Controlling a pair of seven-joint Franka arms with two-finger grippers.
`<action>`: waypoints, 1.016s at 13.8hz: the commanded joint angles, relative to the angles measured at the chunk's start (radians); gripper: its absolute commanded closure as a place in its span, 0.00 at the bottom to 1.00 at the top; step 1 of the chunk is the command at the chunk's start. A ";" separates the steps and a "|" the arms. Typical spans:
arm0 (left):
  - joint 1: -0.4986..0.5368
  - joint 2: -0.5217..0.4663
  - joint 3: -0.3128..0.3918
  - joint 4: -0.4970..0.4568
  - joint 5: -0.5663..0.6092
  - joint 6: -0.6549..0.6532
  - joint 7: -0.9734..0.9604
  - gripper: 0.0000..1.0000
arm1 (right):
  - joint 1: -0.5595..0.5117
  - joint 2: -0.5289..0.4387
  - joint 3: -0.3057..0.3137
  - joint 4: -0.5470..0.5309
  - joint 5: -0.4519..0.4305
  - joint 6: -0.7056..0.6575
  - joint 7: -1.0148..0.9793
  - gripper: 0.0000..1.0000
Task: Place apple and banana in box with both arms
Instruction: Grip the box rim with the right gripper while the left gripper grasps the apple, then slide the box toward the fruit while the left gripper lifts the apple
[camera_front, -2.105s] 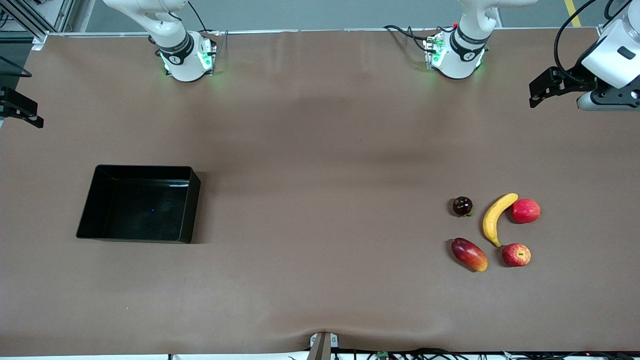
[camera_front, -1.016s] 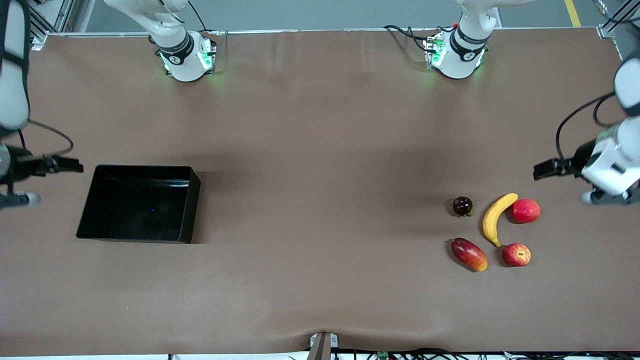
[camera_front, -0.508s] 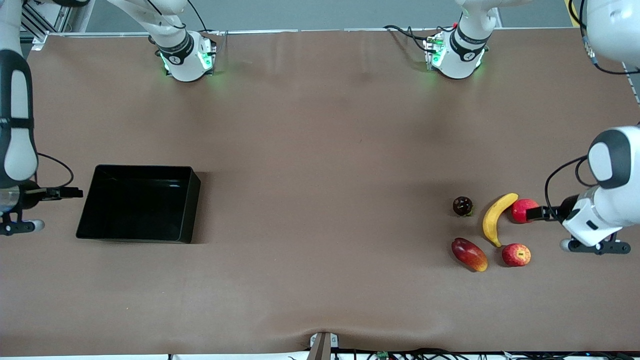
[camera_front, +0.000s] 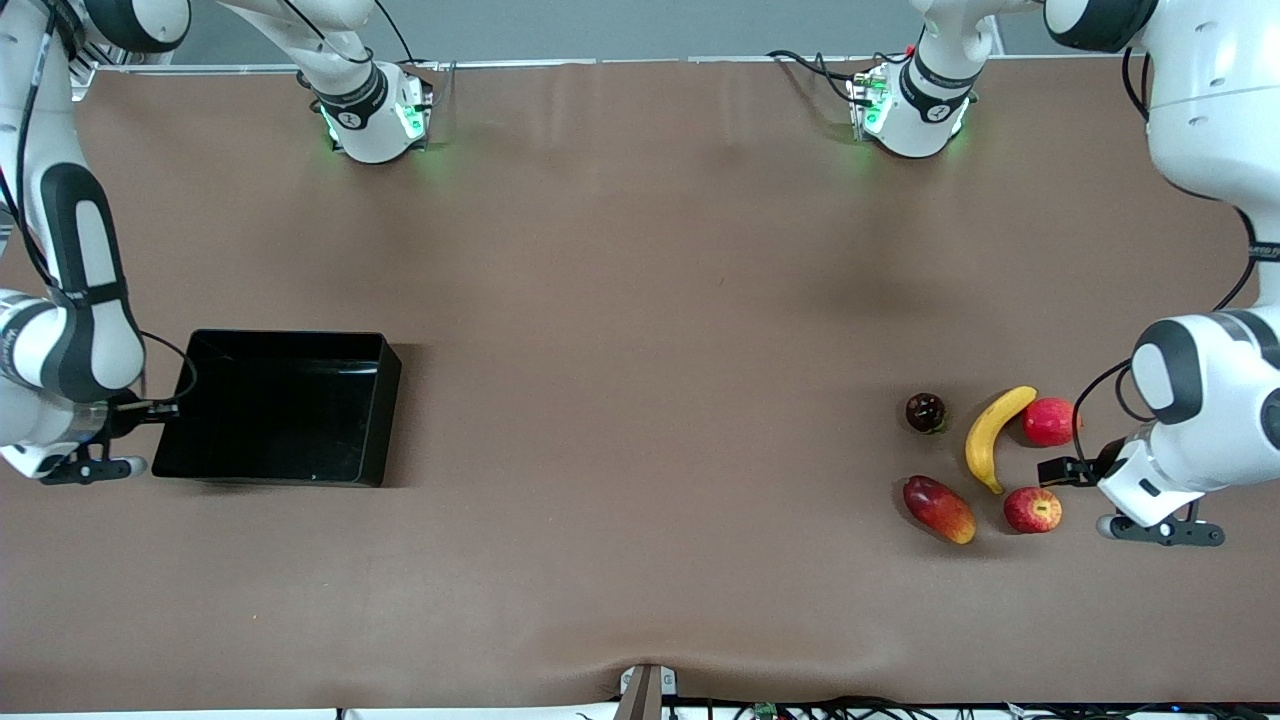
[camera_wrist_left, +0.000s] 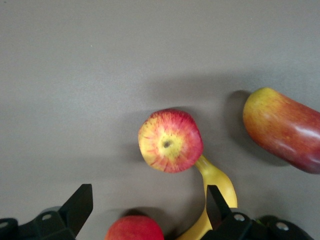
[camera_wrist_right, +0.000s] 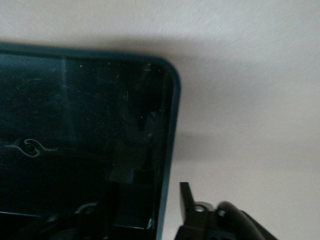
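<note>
Lower right of your front view: apple (camera_front: 1033, 509) on table beside banana (camera_front: 990, 437) | left gripper (camera_front: 1062, 470) over it, fingers spread | mid-left: box (camera_front: 374, 400), right gripper (camera_front: 160, 408) at its rim, spread unclear to you

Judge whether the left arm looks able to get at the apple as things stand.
Probably yes: the left gripper hangs open just above the apple, which is bare on top, though the banana touches it and could be nudged.

Red-yellow streaked apple (camera_front: 1033, 509), yellow banana (camera_front: 988, 436), black box (camera_front: 196, 352).
</note>
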 joint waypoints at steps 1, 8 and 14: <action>-0.013 0.058 0.001 0.050 0.003 0.050 -0.048 0.00 | -0.024 -0.015 0.021 -0.021 0.033 -0.009 -0.018 1.00; -0.016 0.131 -0.002 0.061 0.000 0.137 -0.108 0.00 | 0.048 -0.035 0.024 0.233 0.118 -0.493 0.046 1.00; -0.011 0.132 -0.005 0.058 0.016 0.141 -0.055 1.00 | 0.275 -0.058 0.026 0.249 0.295 -0.612 0.439 1.00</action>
